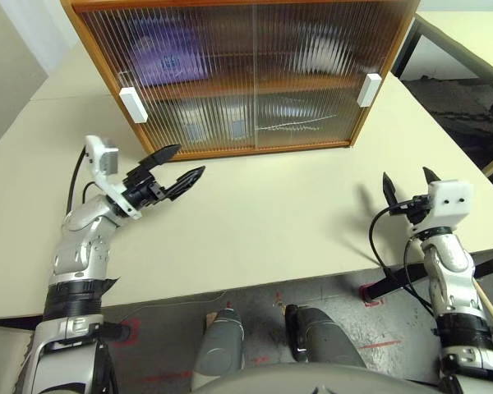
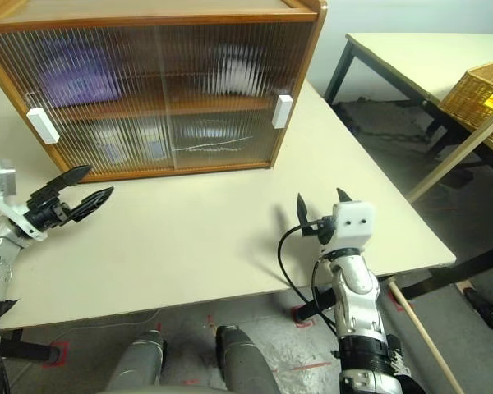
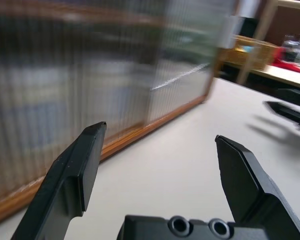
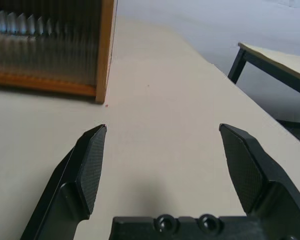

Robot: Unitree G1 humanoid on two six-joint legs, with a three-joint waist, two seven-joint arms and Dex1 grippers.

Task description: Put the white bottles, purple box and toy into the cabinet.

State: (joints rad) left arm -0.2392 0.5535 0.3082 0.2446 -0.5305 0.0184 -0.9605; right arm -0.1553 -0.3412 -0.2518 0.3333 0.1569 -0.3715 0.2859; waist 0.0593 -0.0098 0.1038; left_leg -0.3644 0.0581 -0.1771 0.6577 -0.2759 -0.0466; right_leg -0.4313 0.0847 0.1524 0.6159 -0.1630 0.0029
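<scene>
The orange-brown wooden cabinet [image 1: 242, 74] is seen closed, ribbed translucent doors drawn together; the purple box [image 1: 166, 51] is blurred behind them on the upper shelf. Left gripper [image 1: 177, 171] and right gripper [image 1: 410, 186] are held wide apart, empty, over the smooth cream table [image 1: 271, 213].
</scene>
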